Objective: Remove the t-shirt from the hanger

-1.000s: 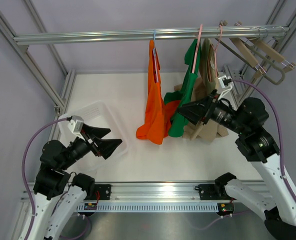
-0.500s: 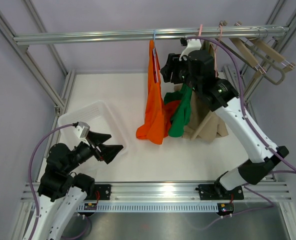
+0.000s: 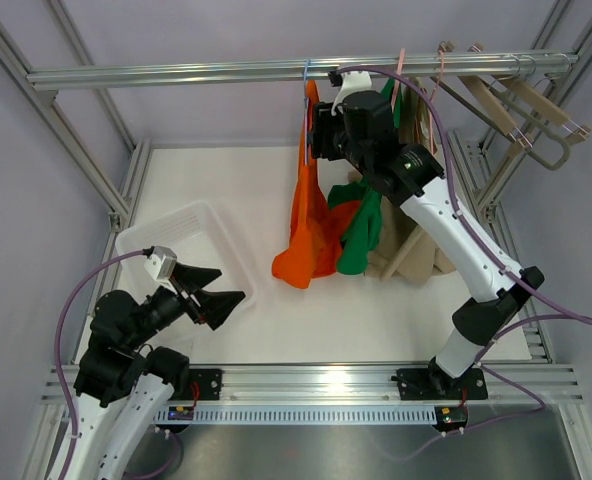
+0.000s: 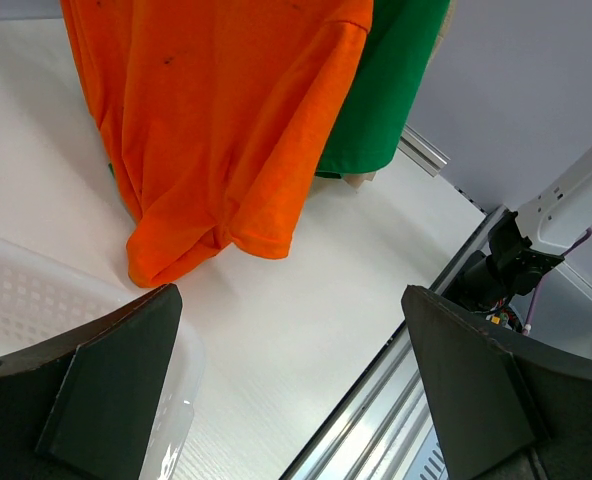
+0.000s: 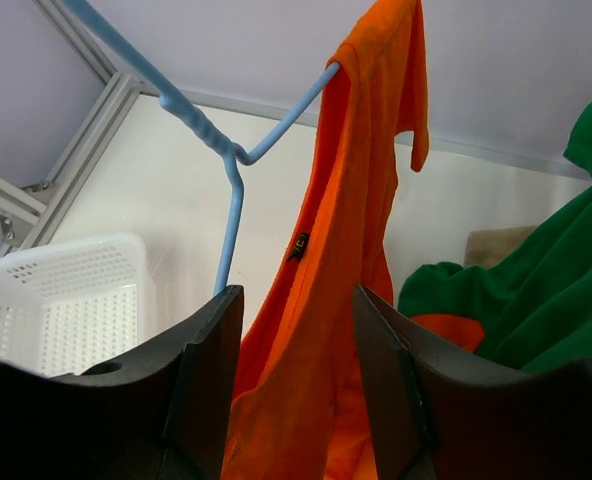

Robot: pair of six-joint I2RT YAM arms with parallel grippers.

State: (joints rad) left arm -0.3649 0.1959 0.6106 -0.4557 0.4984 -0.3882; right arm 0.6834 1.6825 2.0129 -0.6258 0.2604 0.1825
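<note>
- The left tool (image 3: pixel 219 285) hung low, well to the left of the orange t-shirt (image 3: pixel 311 215), its fingers spread wide and holding nothing.
- A white basket (image 3: pixel 176 222) sat on the tabletop (image 3: pixel 236 180) left of the t-shirt, just behind that tool.
- The t-shirt hung from a blue hanger (image 5: pixel 231 200) hooked on the metal rail (image 3: pixel 176 72), and its lower end hung free above the tabletop.
- In the right wrist view one arm of the hanger stood bare, while the other ran into the t-shirt's shoulder.
- The right tool (image 5: pixel 296 298) was up by the t-shirt's top, just under the rail, its fingers apart with the orange cloth showing between them, not pinched.
- A green shirt (image 3: pixel 361 235) hung touching the t-shirt's right side.
- A beige garment (image 3: pixel 406 250) hung further right.
- Bare wooden hangers (image 3: pixel 516 100) hung on the rail, farthest right of the t-shirt.
</note>
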